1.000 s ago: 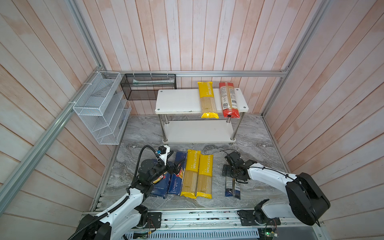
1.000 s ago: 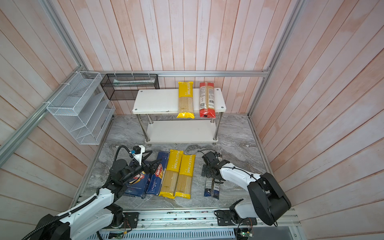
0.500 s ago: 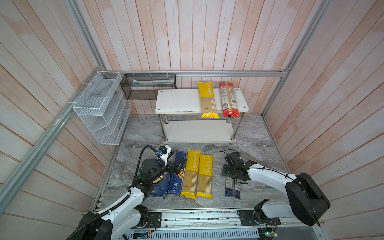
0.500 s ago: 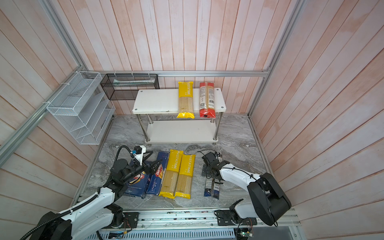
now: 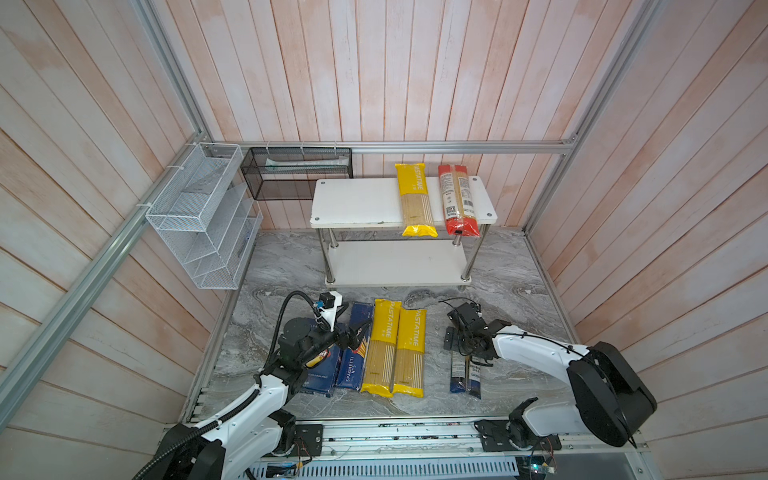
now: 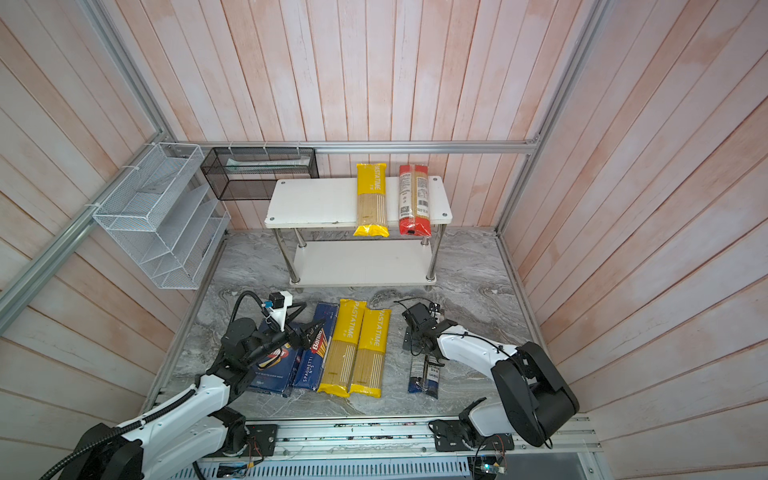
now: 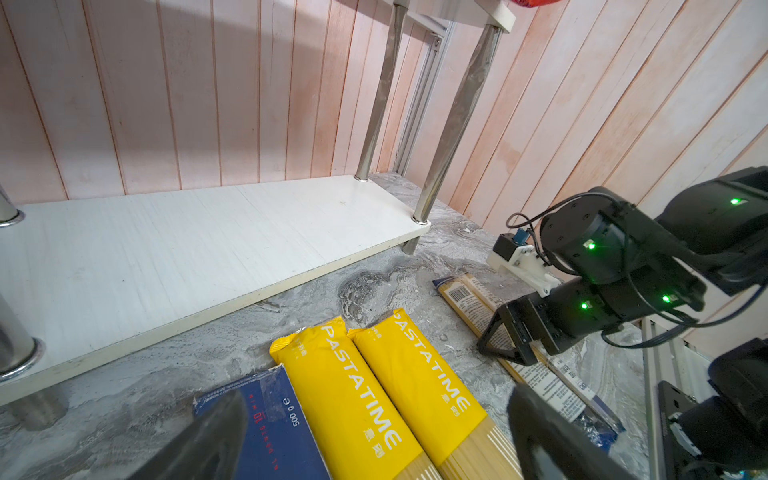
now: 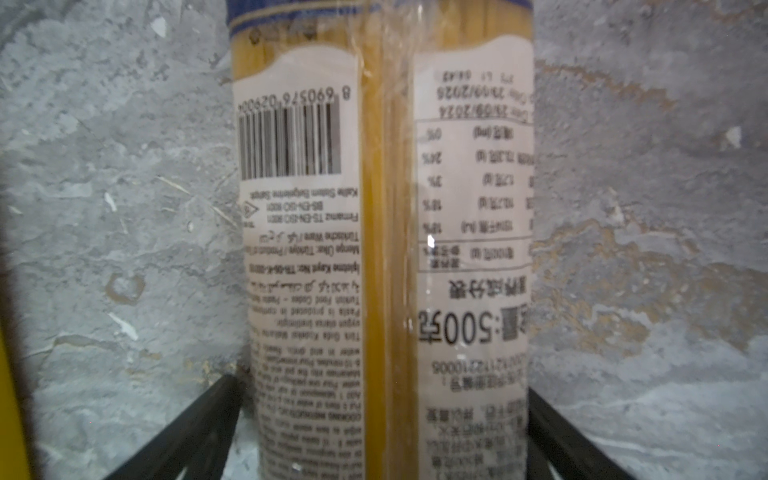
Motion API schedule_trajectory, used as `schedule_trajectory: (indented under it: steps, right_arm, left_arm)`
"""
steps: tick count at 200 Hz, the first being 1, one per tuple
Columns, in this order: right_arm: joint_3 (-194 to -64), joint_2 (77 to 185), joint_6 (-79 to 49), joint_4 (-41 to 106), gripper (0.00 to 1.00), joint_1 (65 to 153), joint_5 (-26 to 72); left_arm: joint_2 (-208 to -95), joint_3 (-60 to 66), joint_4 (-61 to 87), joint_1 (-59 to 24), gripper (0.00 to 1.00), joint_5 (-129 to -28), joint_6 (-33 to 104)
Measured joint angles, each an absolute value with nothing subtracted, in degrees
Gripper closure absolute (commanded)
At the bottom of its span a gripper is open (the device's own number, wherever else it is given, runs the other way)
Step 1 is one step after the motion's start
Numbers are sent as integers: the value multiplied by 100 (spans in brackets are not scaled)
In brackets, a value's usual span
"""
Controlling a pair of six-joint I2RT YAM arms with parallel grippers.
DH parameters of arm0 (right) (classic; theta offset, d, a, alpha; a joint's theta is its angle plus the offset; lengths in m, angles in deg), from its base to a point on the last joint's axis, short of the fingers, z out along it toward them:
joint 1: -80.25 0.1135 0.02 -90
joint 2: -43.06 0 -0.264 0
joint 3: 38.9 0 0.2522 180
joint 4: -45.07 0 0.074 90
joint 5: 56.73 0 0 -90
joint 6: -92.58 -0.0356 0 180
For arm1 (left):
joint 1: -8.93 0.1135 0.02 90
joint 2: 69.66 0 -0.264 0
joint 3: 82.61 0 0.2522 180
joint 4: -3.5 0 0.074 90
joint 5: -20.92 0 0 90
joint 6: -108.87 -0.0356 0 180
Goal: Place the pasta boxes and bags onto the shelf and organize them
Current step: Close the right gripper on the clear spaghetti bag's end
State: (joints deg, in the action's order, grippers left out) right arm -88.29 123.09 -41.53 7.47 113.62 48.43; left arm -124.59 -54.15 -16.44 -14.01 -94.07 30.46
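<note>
**Desk:** Report the near row, grippers first.

**Operator:** On my console, the right gripper [image 8: 384,386] sits low over the blue-ended bag [image 8: 382,208]. Its jaws are spread wide, with one finger along each long edge of the bag, close against the plastic. I cannot tell whether they press on it. The bag lies flat on the marble tabletop [image 5: 511,291], label side up, well apart from the other packs.

The left gripper [image 7: 378,395] hovers over the far end of the narrow spaghetti box [image 5: 353,361]. Its jaws are spread, with nothing between them.

**Desk:** Order of the row?

**Operator:** Reading left to right in both top views:
1. The wide box [image 5: 322,372], partly hidden under my left arm.
2. The narrow spaghetti box, just beside it.
3. A yellow bag [image 5: 382,345], next to the narrow box.
4. A second yellow bag [image 5: 409,353], against the first.
5. The blue-ended bag, after a gap.

All lie flat with their long sides pointing toward the shelf [image 5: 361,203].

**Desk:** And farther back?

**Operator:** The shelf stands behind the row. Its top board carries the shelved yellow bag [image 5: 415,199] and the red-ended bag [image 5: 457,199]. They lie side by side on the right half, and their near ends overhang the front edge. Beyond that, the black mesh basket [image 5: 297,174] hangs on the back wall. The white wire rack [image 5: 199,216] hangs on the left wall.
</note>
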Motion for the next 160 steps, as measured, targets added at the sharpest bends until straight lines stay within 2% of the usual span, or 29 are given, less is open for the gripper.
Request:
schedule_trajectory:
  steps: [39,160]
  right_arm:
    - [-8676,12121,-4134,785,15,11425,4843]
    - [-8534,11933,-4136,828,29,11477,4880]
  left_arm:
    - [-12424,-5415,-1613,-1401,0,-9368,3046]
    - [-12324,-5415,-1547,-1440,0,-9239,3018]
